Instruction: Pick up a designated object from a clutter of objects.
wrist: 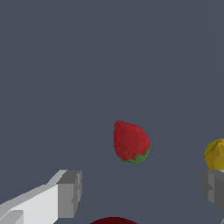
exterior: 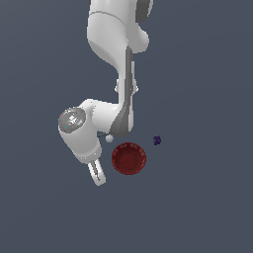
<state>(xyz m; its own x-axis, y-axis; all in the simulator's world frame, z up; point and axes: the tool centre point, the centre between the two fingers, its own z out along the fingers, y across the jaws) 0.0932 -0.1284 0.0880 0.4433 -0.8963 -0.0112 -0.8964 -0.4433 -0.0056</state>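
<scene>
1. A white robot arm reaches down over a plain grey-blue floor. In the exterior view its gripper (exterior: pixel 98 174) hangs just beside a dark-red bowl (exterior: pixel 128 158), at about nine o'clock from the bowl.

2. The wrist view shows the gripper's two grey fingers (wrist: pixel 70 194) set wide apart, with nothing between them. They hold nothing.

3. The target, a small red strawberry (wrist: pixel 131 142) with a green leafy end, lies on the bare floor. In the wrist picture it shows ahead of the gap between the fingers, toward twelve o'clock from the midpoint. The arm hides it in the exterior view.

4. A yellow lemon (wrist: pixel 215 154) sits near the strawberry, at roughly three o'clock from it in the wrist picture, close to one finger. The two fruits are apart, not touching.

5. The bowl's rim just shows behind the fingers in the wrist view. A small white ball (exterior: pixel 109 139) and a purple blob (exterior: pixel 157 140) lie at about eleven and two o'clock from the bowl in the exterior view.

6. The step in hand looks like lining up over the strawberry. To do it well, I judge the gripper should centre the berry between the open fingers before descending, keep the far finger clear of the lemon, and close across the berry's narrower width.
</scene>
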